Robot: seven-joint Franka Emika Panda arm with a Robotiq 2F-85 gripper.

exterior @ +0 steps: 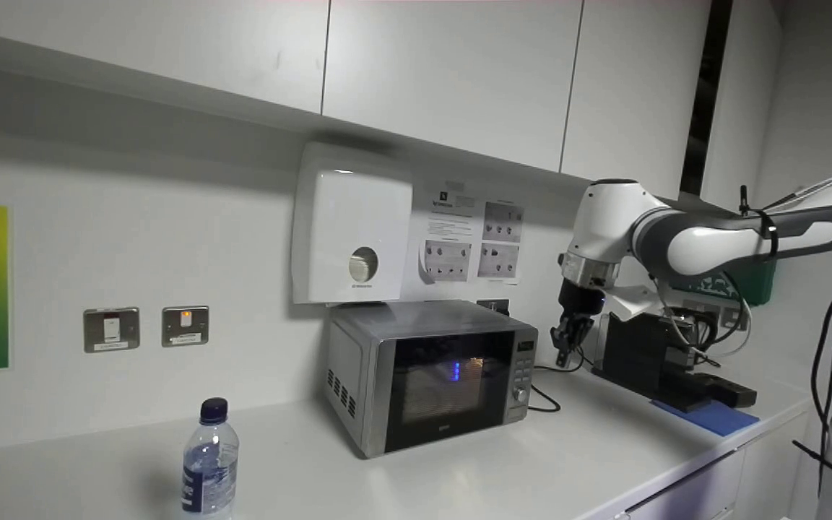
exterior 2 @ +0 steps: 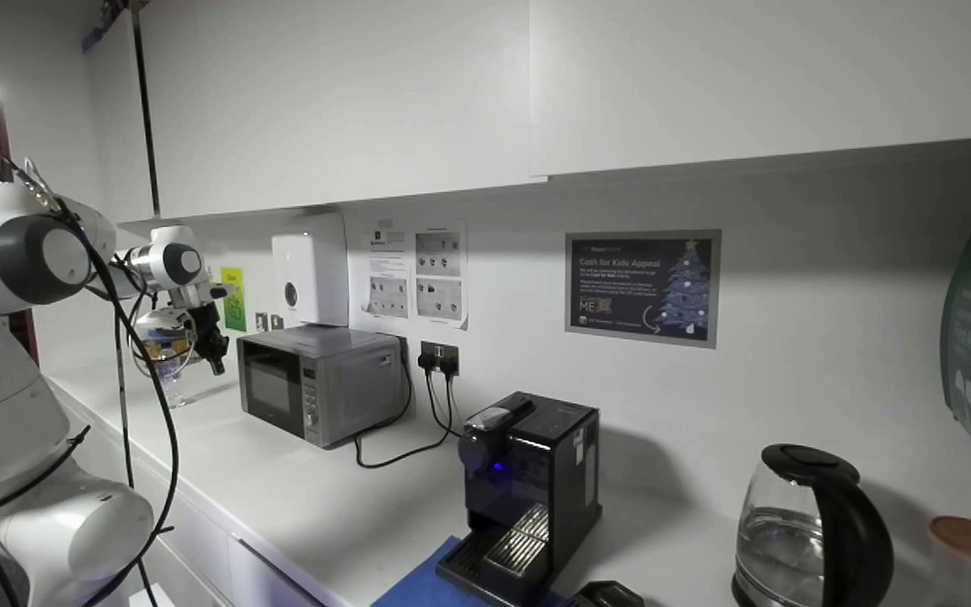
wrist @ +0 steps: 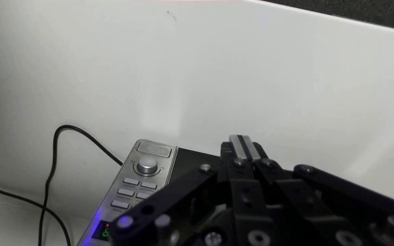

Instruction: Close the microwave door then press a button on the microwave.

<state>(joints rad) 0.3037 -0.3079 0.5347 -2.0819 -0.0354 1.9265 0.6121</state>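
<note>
the fingers (wrist: 237,147) are pinched tight together with nothing between them, probably to make one blunt tip for pressing. they point down on the front side of the microwave (exterior 2: 324,386), apart from it in both exterior views; in the wrist view the buttons (wrist: 126,192) lie off to one side, so the next move likely calls for a shift across and then a gentle push. the door (exterior: 448,390) sits flush, which i take to mean the first half is done and only the pressing is left.

the microwave stands on the white worktop (exterior: 568,448), near the wall sockets (exterior 2: 440,348), presumably so that its black cord (wrist: 67,127) reaches. further along, a coffee machine (exterior 2: 528,476) seems to rest partly on a blue mat (exterior 2: 422,582), perhaps to catch drips, with a kettle (exterior 2: 789,539) beyond. past the microwave's other side stands a water bottle (exterior: 210,462). a towel dispenser (exterior: 354,217) hangs above the microwave, and cupboards (exterior: 452,79) run overhead in grey light.
</note>
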